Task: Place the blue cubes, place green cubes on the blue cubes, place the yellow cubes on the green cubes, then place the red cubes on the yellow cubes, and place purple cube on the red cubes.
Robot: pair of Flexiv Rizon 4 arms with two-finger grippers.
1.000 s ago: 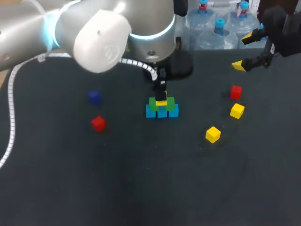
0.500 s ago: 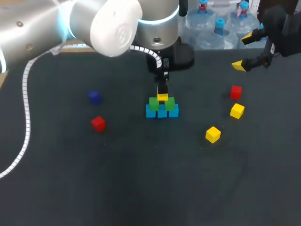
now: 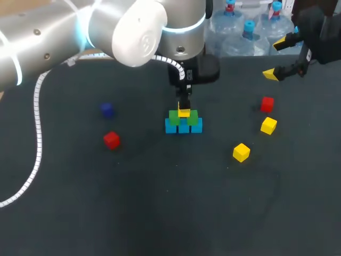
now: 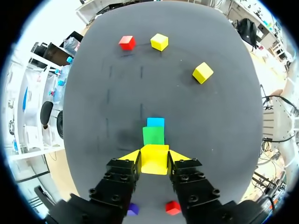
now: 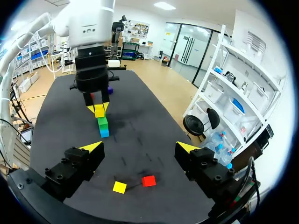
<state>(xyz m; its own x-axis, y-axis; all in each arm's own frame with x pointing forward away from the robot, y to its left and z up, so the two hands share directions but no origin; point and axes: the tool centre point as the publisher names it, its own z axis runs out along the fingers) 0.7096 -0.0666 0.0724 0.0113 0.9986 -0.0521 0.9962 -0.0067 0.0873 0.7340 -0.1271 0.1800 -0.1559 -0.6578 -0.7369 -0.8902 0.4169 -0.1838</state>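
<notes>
The left gripper (image 4: 154,157) has its yellow-tipped fingers closed narrowly on opposite sides of a yellow cube (image 4: 154,164). It is poised over the seam of two green cubes (image 3: 174,118) that sit on a row of three blue cubes (image 3: 184,128) in the middle of the table (image 3: 160,208) — whether the cube has touched down on the green cannot be told. The cube looks small, rigid and light, with smooth flat faces likely to slip if pinched off-centre. A hold square across two opposite faces, as here, seems the right one, and a gentle release should keep the narrow stack from being nudged. To the stack's right lie two more yellow cubes (image 3: 268,126), near each other, with a red cube (image 3: 267,104) just behind them; to its left, well apart, are a second red cube (image 3: 111,140) and the purple cube (image 3: 107,110). The right gripper (image 5: 140,146) hangs above the table's far right side, fingers spread wide, holding nothing. No box, tray or other container shows among the task's things — the cubes rest on the table or on each other.
</notes>
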